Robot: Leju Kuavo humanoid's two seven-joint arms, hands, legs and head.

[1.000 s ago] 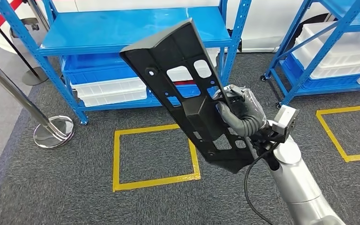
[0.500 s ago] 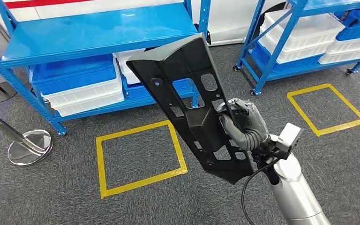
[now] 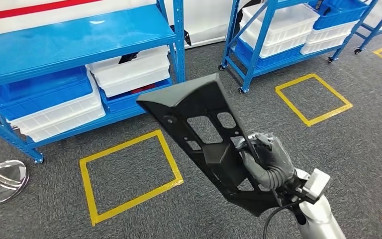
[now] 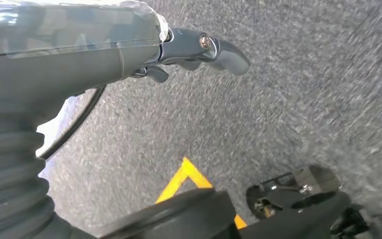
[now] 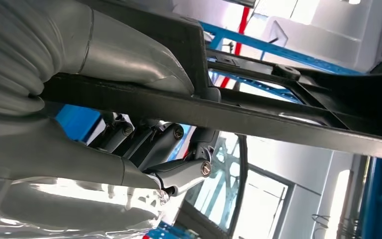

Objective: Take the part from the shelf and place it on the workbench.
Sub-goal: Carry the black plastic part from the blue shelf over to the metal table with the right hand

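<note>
The right arm (image 3: 316,224) is a smooth silver tube with a grey ribbed cover at the wrist. A pale grey camera block (image 3: 314,183) sits beside the wrist, and a black cable (image 3: 273,215) loops under it. The right hand (image 3: 268,160) is dark grey. The left hand (image 4: 194,47) has dark fingers with a bright screw at one joint.
</note>
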